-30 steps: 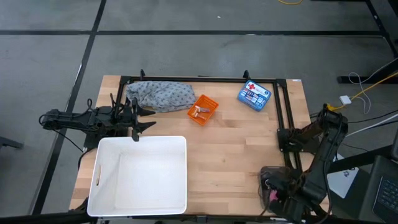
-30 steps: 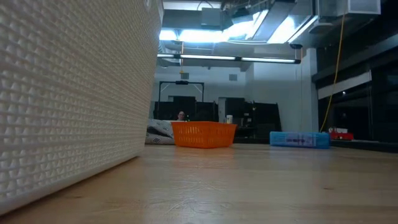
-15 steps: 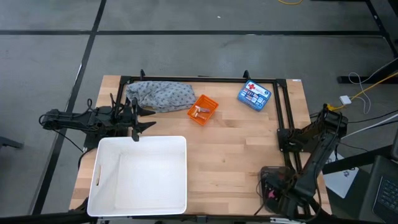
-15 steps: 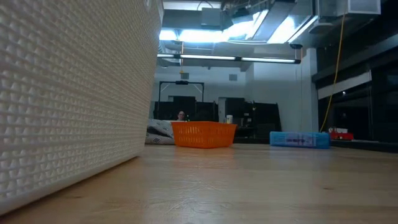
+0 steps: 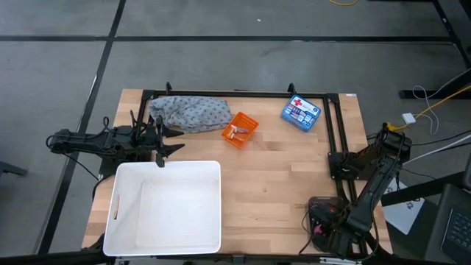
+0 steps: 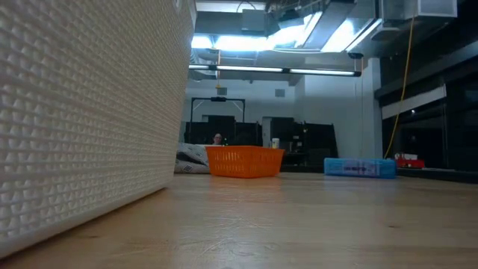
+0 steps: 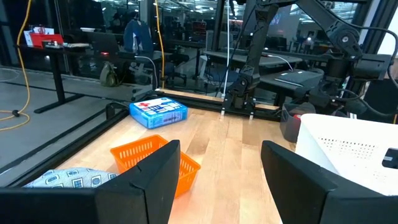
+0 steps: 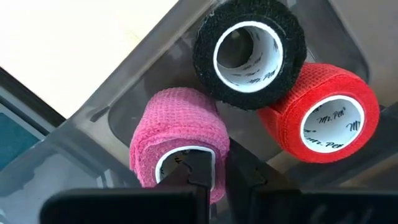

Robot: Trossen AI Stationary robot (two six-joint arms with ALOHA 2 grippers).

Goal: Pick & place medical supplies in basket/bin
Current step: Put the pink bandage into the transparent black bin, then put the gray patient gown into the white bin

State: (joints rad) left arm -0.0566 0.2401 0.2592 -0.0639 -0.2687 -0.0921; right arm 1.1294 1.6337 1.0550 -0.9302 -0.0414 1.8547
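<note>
My right gripper (image 8: 214, 177) has dipped lower, pinching the soft pink bandage roll (image 8: 177, 140) by its wall; left gripper (image 7: 217, 168) waits, fingers parted.

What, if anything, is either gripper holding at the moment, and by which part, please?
The right gripper pinches the pink roll by its wall, one finger inside the core. The left gripper is open, holding nothing.

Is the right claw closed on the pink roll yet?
Shut, yes. In the right wrist view the right claw has one finger inside the pink roll core, pinching its wall.
</note>
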